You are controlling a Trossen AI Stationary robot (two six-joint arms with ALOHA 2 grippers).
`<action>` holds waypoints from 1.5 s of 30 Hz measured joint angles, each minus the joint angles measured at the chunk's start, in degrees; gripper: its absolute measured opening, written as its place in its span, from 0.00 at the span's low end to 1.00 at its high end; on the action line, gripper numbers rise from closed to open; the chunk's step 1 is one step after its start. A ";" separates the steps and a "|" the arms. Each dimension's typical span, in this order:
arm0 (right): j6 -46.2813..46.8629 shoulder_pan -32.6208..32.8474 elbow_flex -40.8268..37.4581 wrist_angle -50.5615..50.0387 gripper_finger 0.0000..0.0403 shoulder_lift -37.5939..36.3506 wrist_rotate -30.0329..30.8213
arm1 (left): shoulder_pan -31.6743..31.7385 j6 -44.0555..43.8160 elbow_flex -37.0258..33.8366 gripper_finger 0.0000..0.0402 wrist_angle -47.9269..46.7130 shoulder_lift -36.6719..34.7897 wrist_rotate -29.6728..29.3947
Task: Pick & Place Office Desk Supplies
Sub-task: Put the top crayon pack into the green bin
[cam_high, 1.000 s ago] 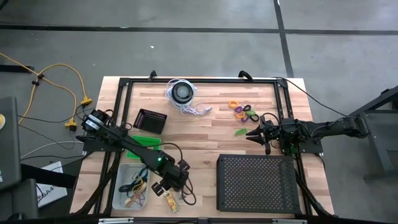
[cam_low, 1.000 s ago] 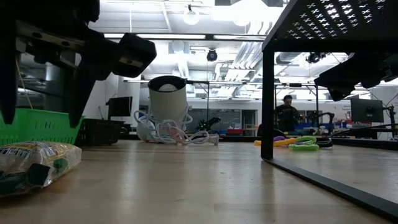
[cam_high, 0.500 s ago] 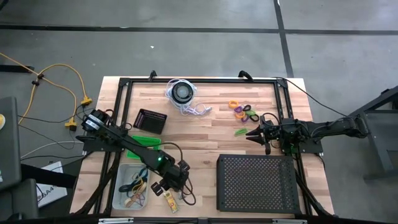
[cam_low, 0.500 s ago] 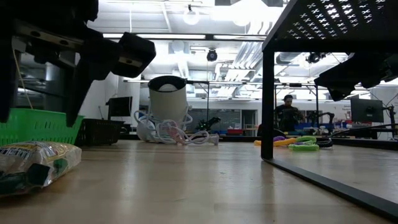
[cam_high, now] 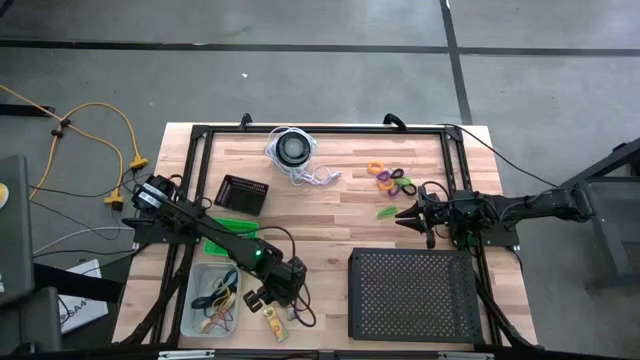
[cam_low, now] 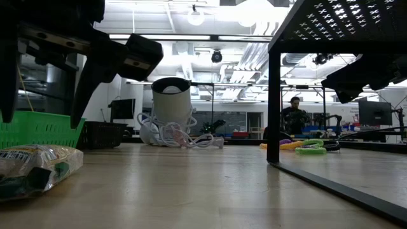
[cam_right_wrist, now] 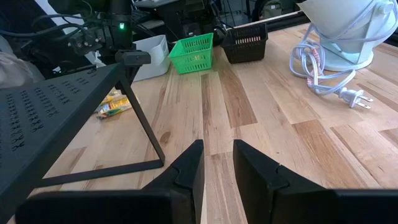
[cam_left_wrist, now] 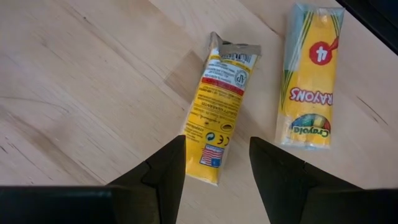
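Observation:
Two yellow crayon packets lie flat on the wood near the table's near edge: one [cam_left_wrist: 219, 118] between my left fingers' line of sight, the other [cam_left_wrist: 310, 78] beside it. My left gripper [cam_high: 270, 300] [cam_left_wrist: 216, 165] hovers open above the first packet [cam_low: 35, 166], a finger on either side of its end, not touching. My right gripper [cam_high: 403, 213] [cam_right_wrist: 217, 162] waits near the right edge, narrowly open and holding nothing, beside a green loop [cam_high: 388, 212]. Orange, purple, green and black rings [cam_high: 392, 178] lie just beyond it.
A clear bin [cam_high: 212, 300] holding rubber bands sits left of the packets. A green basket [cam_high: 232, 228] and a black basket [cam_high: 242, 193] stand farther back. The white lamp with its white cord [cam_high: 293, 148] is at the far edge, and the raised perforated tray [cam_high: 412, 292] is near right.
My left gripper has barely moved above the yellow packets, its fingers staying apart. The packets have not moved.

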 joint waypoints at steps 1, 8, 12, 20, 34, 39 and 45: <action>0.00 0.00 0.00 0.00 0.18 0.00 0.02 | 0.01 0.01 0.00 0.42 0.00 0.00 0.00; 0.00 0.00 0.02 0.00 0.18 -0.02 0.00 | 0.01 -0.32 0.00 0.42 0.12 0.00 -0.04; 0.00 -0.01 0.00 0.00 0.18 -0.02 0.01 | 0.00 -0.16 0.00 0.43 -0.12 -0.02 0.00; 0.00 0.00 0.02 0.00 0.18 -0.01 0.01 | 0.01 2.06 0.00 0.58 0.29 -0.02 0.04; 0.01 -0.02 0.01 -0.01 0.18 -0.01 0.02 | -0.25 5.30 -0.02 0.60 3.04 -0.07 0.02; 0.00 0.00 0.00 -0.02 0.18 -0.01 0.02 | -0.25 5.81 -0.10 0.60 2.96 0.89 0.09; 0.00 -0.02 0.00 0.08 0.18 0.00 0.02 | -0.25 6.30 -0.08 0.60 4.11 1.97 -0.02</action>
